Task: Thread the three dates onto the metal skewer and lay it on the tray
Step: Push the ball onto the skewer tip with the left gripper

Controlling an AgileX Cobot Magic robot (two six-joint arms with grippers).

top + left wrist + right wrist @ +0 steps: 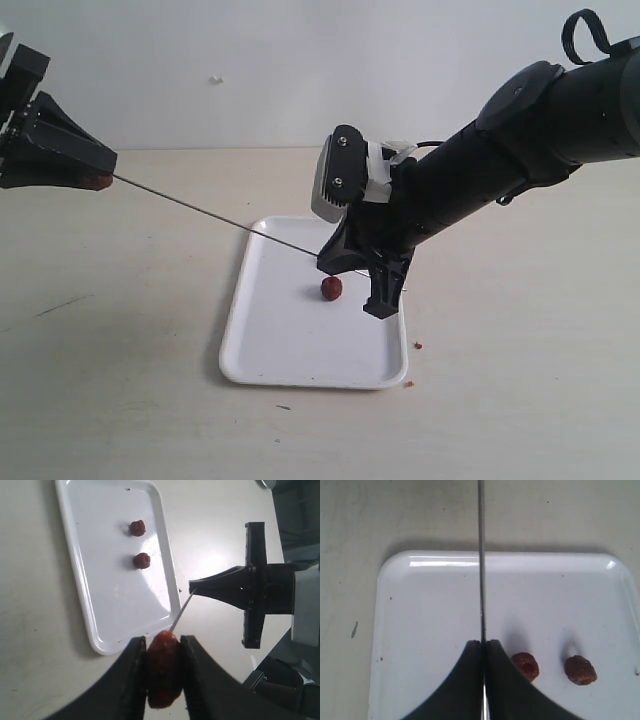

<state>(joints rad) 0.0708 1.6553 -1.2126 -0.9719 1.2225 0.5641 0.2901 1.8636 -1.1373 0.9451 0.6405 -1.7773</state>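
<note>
Crossing the rim of the flat white rectangular tray [430,630], a thin grey metal skewer [481,555] sits clamped in the right gripper [483,644] above it. Off the tray, the left gripper [163,642] pinches one wrinkled reddish-brown date [163,675] at the skewer's tip. Two dates [525,666] [580,670] lie on the tray; the exterior view shows one.

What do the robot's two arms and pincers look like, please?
The right arm is a thick matte black tube with a black cable loop at its upper end and a grey-and-white box-shaped module at the wrist. The right pincer and left pincer both have matte black fingers tapering to narrow tips.
</note>
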